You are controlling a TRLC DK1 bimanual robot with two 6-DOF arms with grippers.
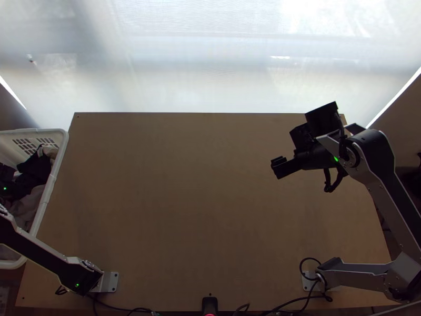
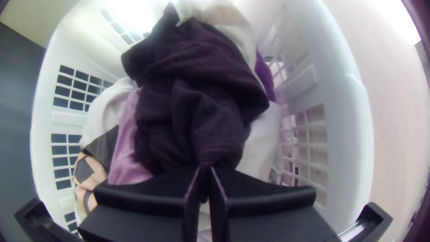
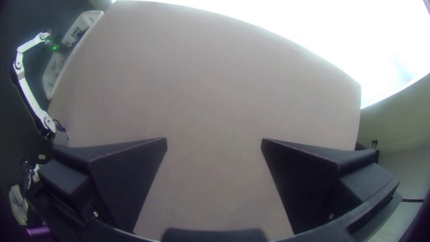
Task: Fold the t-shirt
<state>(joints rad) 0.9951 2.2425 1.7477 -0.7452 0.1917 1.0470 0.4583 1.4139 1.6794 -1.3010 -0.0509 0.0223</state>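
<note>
The basket [image 1: 51, 187] at the table's left side is cut off by the top view's edge, as is part of the left arm [image 1: 37, 253]. The left gripper [image 1: 6, 174] is a dark shape inside it, hard to part from the clothes. In the left wrist view, its fingers [image 2: 264, 192] are pressed nearly together, tips against the dark cloth [image 2: 197, 89]; whether a fold is pinched between them cannot be told. The dark cloth lies bunched in soft, thick creases over white, pink and purple pieces, covering much of them. Which piece is the t-shirt is unclear; the dark cloth is uppermost, its shape lost in the folds.

The right gripper [image 1: 279, 167] is above the right half of the table [image 1: 184, 210], its broad, flat black jaws spread wide, the inner faces finely ribbed.

The basket is smooth white plastic with gridded openings and a rounded rim. The table is flat, plain wood. Beyond its far edge, a pale, sheer blind [image 1: 200, 73] glows, details behind it blurred.
</note>
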